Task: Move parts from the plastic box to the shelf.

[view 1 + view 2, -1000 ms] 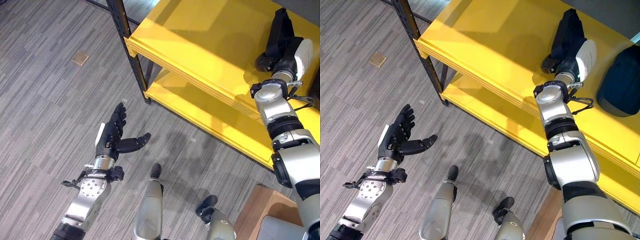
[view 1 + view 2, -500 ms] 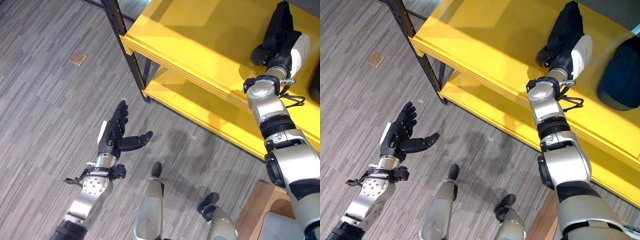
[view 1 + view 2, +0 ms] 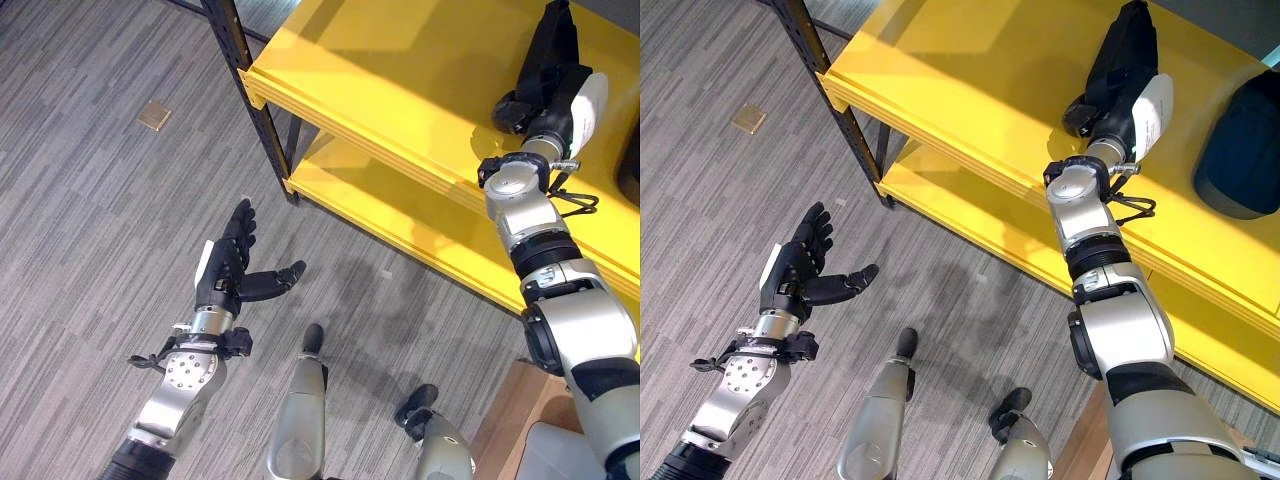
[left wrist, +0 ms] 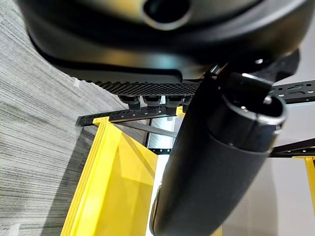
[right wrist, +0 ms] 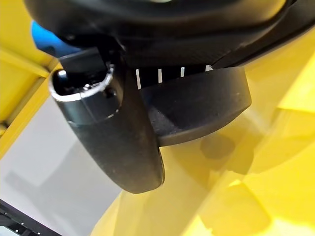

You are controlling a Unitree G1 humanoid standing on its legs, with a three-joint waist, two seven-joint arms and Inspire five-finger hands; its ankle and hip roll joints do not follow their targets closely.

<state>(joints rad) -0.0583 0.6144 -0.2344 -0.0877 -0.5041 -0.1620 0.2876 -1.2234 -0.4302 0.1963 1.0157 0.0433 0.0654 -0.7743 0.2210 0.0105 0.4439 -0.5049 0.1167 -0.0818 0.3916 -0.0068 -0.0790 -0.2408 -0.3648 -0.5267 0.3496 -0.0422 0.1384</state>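
Note:
My right hand [image 3: 1122, 62] reaches over the top board of the yellow shelf [image 3: 970, 70], held just above it. In the right wrist view its thumb [image 5: 123, 142] and fingers curl round a dark rounded part [image 5: 202, 105], which also peeks out under the hand as the dark part [image 3: 506, 108]. A second dark, cap-shaped part [image 3: 1242, 145] lies on the same board, to the right of the hand. My left hand [image 3: 226, 268] hangs open over the grey floor, left of the shelf, holding nothing.
A black upright post [image 3: 255, 110] carries the shelf's left corner. A lower yellow board [image 3: 400, 215] juts out beneath the top one. A small brown square [image 3: 155, 115] lies on the floor. A light brown box corner [image 3: 525, 405] shows at the bottom right.
The camera has shifted a little. My right hand has slid slightly left over the top board with the dark part still in it. The left hand has kept its pose.

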